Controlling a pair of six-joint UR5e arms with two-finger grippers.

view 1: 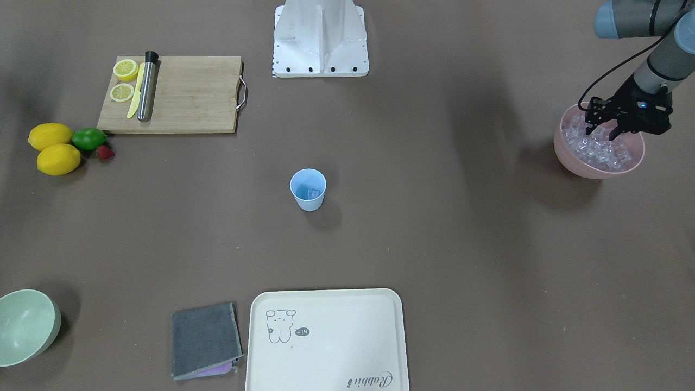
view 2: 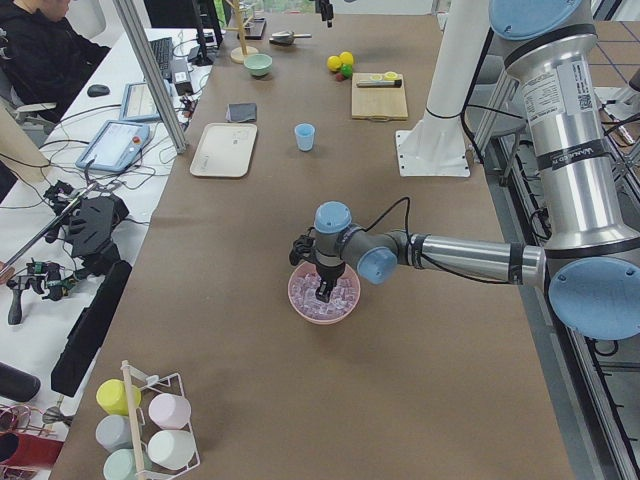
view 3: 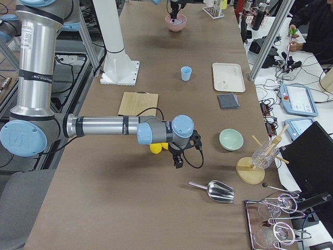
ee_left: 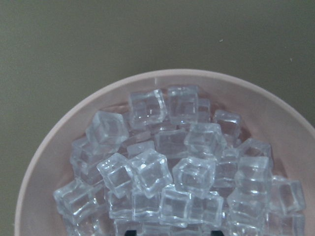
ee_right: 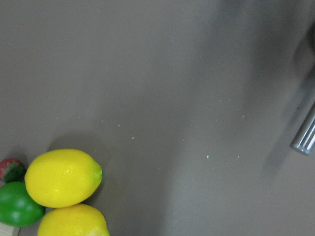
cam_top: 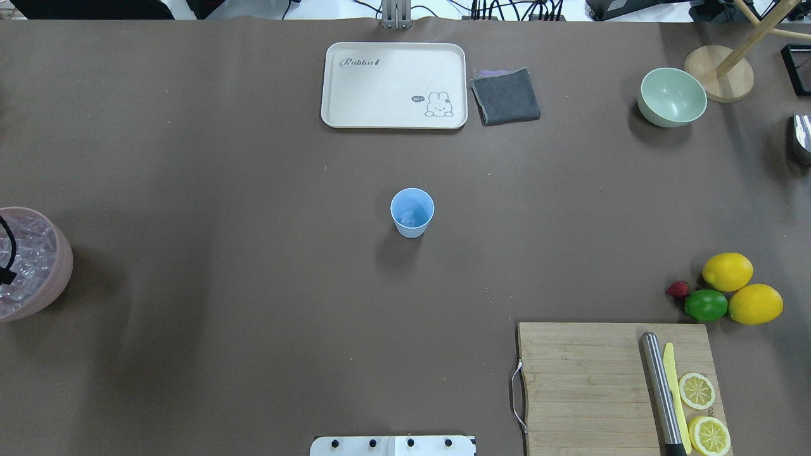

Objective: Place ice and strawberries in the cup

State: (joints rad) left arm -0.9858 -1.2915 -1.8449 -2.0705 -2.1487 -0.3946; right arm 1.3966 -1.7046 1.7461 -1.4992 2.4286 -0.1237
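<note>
The light-blue cup [view 1: 308,189] stands upright mid-table, and also shows in the overhead view [cam_top: 412,212]. One clear ice cube [view 1: 314,193] lies in it. Many ice cubes [ee_left: 167,167] fill the pink bowl [view 1: 597,171] at the table's left end. My left gripper [view 1: 601,131] is open, its fingertips down among the ice in the bowl. The small red strawberry [view 1: 105,152] lies on the table beside the lime [view 1: 88,139], and shows in the right wrist view [ee_right: 7,168]. My right gripper [view 3: 178,159] hangs above the table near the lemons; I cannot tell whether it is open or shut.
Two lemons [view 1: 54,147] lie by the lime. A cutting board [view 1: 190,95] holds lemon halves, a yellow knife and a steel muddler. A cream tray [view 1: 326,339], a grey cloth [view 1: 205,339] and a pale green bowl [view 1: 27,326] line the far edge. A metal scoop [view 3: 218,191] lies beyond the lemons.
</note>
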